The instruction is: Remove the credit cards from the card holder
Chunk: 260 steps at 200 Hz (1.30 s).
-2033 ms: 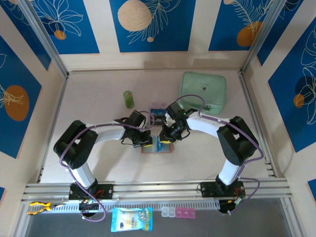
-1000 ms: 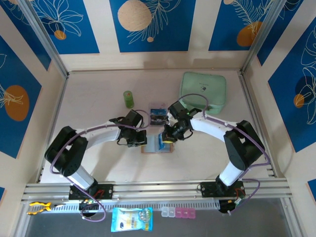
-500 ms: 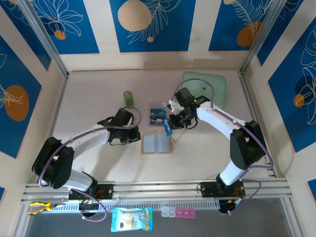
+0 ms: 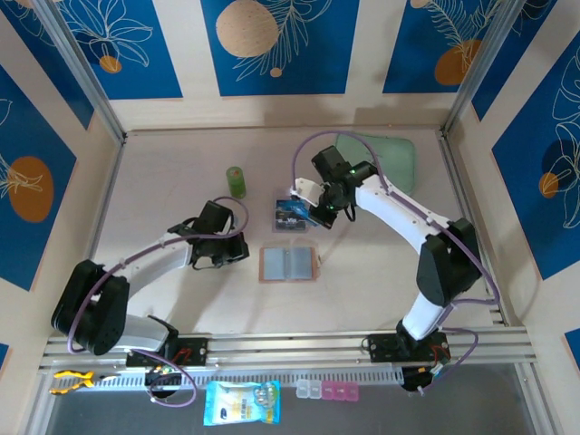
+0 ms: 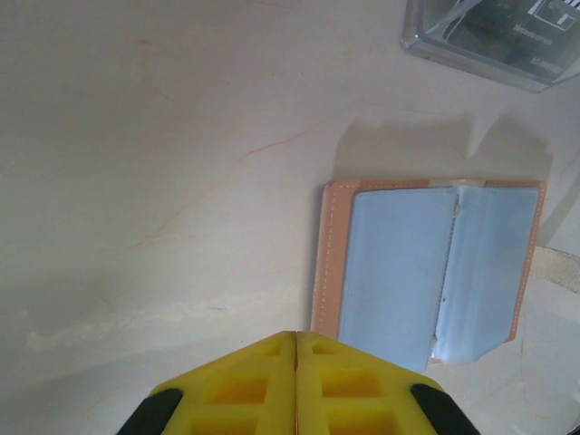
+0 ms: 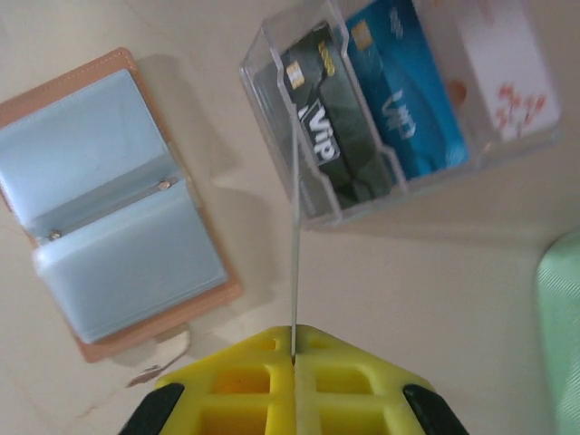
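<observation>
The card holder (image 4: 288,264) lies open and flat on the table, salmon-tan rim around greyish-blue panels (image 6: 109,217), also seen in the left wrist view (image 5: 399,263). My right gripper (image 6: 294,349) is shut on one credit card (image 6: 294,236), seen edge-on as a thin line, and holds it over a clear divided tray (image 4: 292,214). Three credit cards stand in that tray: dark (image 6: 317,136), blue (image 6: 390,91) and white (image 6: 503,68). My left gripper (image 5: 296,337) is shut with nothing in it, just left of the holder (image 4: 241,255).
A mint-green pouch (image 4: 390,156) lies at the back right, partly behind the right arm. A small green bottle (image 4: 236,181) stands at the back left of the tray. Open table lies in front of the holder.
My right gripper has carried a card up from the holder and back to the clear tray. My left gripper has drawn back to the left, off the holder.
</observation>
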Available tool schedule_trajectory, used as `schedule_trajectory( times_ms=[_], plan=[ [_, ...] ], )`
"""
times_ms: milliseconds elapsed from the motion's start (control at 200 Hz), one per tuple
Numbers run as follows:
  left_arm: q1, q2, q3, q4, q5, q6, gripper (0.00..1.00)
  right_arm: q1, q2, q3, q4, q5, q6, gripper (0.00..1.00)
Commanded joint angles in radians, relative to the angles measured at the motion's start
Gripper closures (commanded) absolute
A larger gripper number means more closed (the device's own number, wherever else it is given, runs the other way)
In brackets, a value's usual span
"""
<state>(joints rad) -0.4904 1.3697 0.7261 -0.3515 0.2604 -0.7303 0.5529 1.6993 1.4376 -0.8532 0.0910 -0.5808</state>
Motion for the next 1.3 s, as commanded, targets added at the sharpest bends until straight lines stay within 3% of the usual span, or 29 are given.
schedule_trajectory(
  times_ms=[0,320,575,1296],
  plan=[
    [0.018,-0.027,-0.021,-0.002,0.01,0.015,0.91,0.003,0.08,0.086,-0.055,0.023,-0.169,1.0],
    [0.04,-0.051,-0.043,-0.01,0.013,0.016,0.91,0.001,0.262,0.32,-0.118,0.027,-0.236,1.0],
    [0.052,-0.052,-0.052,-0.01,0.016,0.016,0.9,-0.002,0.333,0.372,-0.113,0.039,-0.26,1.0],
    [0.061,-0.053,-0.05,-0.014,0.023,0.017,0.9,-0.005,0.315,0.425,-0.138,0.02,-0.287,0.99]
  ],
)
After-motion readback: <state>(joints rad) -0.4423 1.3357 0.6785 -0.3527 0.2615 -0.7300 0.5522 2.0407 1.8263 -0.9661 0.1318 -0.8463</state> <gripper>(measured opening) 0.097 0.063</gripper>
